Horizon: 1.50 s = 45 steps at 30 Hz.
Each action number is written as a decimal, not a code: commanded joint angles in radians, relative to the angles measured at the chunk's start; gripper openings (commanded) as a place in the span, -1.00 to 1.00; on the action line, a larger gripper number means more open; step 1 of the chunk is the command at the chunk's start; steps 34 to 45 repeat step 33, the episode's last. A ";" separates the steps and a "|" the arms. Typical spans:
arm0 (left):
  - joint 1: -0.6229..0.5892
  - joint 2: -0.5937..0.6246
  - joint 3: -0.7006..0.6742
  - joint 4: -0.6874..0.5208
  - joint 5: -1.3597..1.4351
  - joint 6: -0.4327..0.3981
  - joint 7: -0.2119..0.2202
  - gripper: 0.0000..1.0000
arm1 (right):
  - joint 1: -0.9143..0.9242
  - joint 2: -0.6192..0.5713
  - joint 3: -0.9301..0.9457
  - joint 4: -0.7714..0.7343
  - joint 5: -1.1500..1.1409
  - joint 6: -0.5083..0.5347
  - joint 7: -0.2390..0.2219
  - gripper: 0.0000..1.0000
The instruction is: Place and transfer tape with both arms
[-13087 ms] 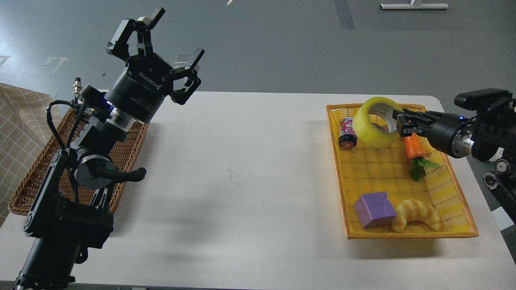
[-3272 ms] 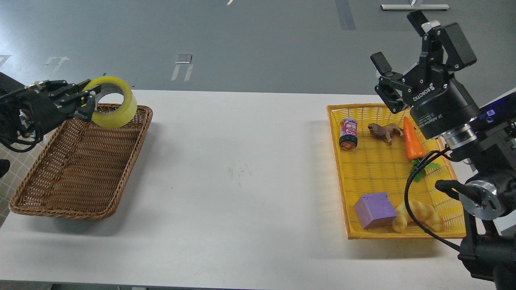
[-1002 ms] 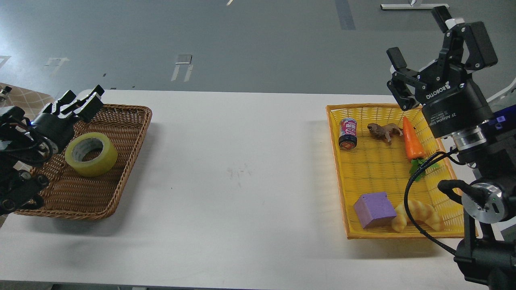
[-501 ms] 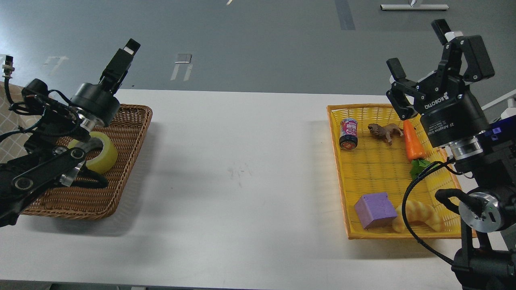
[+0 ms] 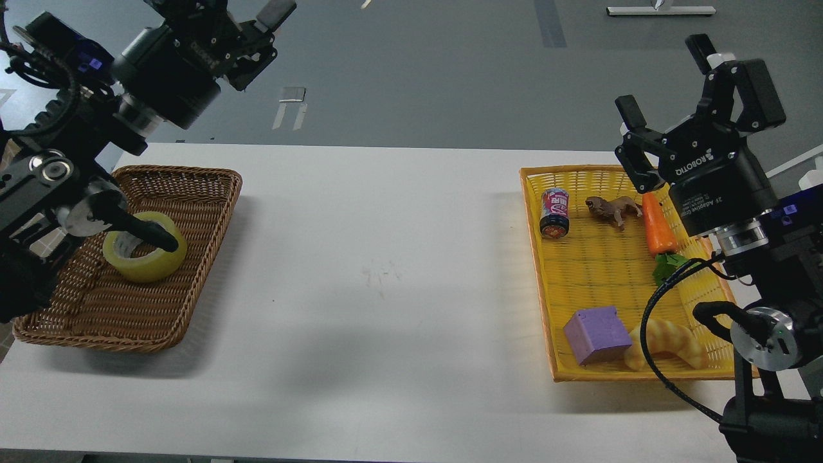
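Since half a second ago the left arm has swung up and away from the wicker basket [image 5: 193,270], and its left gripper [image 5: 247,29] now hangs high beyond the desk's far-left corner, part of it cut by the top edge; one finger sticks out to the right, but I cannot tell how wide it stands. Nearest, at the desk's [image 5: 386,360] right edge, the yellow tray [image 5: 546,308] holds a purple cube [image 5: 596,334] and a croissant [image 5: 669,344] at its near end, then a carrot [image 5: 657,222], a small brown toy animal [image 5: 611,207] and a can [image 5: 554,212] toward the far end. At the left edge the tape [image 5: 146,257] lies flat in the wicker basket, hole up, free of any grip, with a black cable end of the left arm crossing over its top. It looks light and stiff, a rigid core under smooth, likely slippery film; a pinch through the hole, one finger inside the core and one on the outer wall, seems the surest hold, since a squeeze across the full width would need a wide spread. The right gripper [image 5: 669,96] hovers over the tray's far-right corner, fingers spread wide and holding nothing. Across the middle the white desk is smooth and bare but for a faint scuff. Beyond the far edge lies grey floor with pale markings.
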 commanded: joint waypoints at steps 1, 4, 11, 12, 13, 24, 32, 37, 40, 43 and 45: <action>0.050 -0.082 -0.048 -0.002 -0.053 -0.010 0.013 0.96 | 0.004 0.001 -0.009 0.003 0.000 0.004 0.000 1.00; 0.142 -0.156 -0.129 -0.008 -0.053 -0.018 0.019 0.96 | 0.010 0.001 -0.009 0.000 0.000 0.008 0.000 1.00; 0.268 -0.230 -0.189 -0.103 -0.051 -0.013 0.102 0.96 | 0.021 0.001 -0.011 0.003 0.000 0.011 0.000 1.00; 0.270 -0.242 -0.194 -0.103 -0.051 -0.010 0.111 0.96 | 0.021 0.001 -0.012 0.004 0.000 0.024 0.001 1.00; 0.274 -0.251 -0.205 -0.101 -0.051 -0.012 0.115 0.96 | 0.023 0.001 -0.015 0.003 0.000 0.056 0.001 1.00; 0.334 -0.317 -0.235 -0.109 -0.040 -0.015 0.120 0.96 | 0.053 0.001 -0.009 0.000 0.000 0.118 0.001 1.00; 0.406 -0.400 -0.284 -0.123 -0.028 -0.007 0.123 0.96 | 0.052 0.001 -0.011 -0.002 -0.002 0.118 0.001 1.00; 0.406 -0.403 -0.300 -0.124 -0.030 -0.007 0.123 0.96 | 0.052 0.001 -0.012 -0.003 -0.002 0.116 0.001 1.00; 0.406 -0.403 -0.300 -0.124 -0.030 -0.007 0.123 0.96 | 0.052 0.001 -0.012 -0.003 -0.002 0.116 0.001 1.00; 0.406 -0.403 -0.300 -0.124 -0.030 -0.007 0.123 0.96 | 0.052 0.001 -0.012 -0.003 -0.002 0.116 0.001 1.00; 0.406 -0.403 -0.300 -0.124 -0.030 -0.007 0.123 0.96 | 0.052 0.001 -0.012 -0.003 -0.002 0.116 0.001 1.00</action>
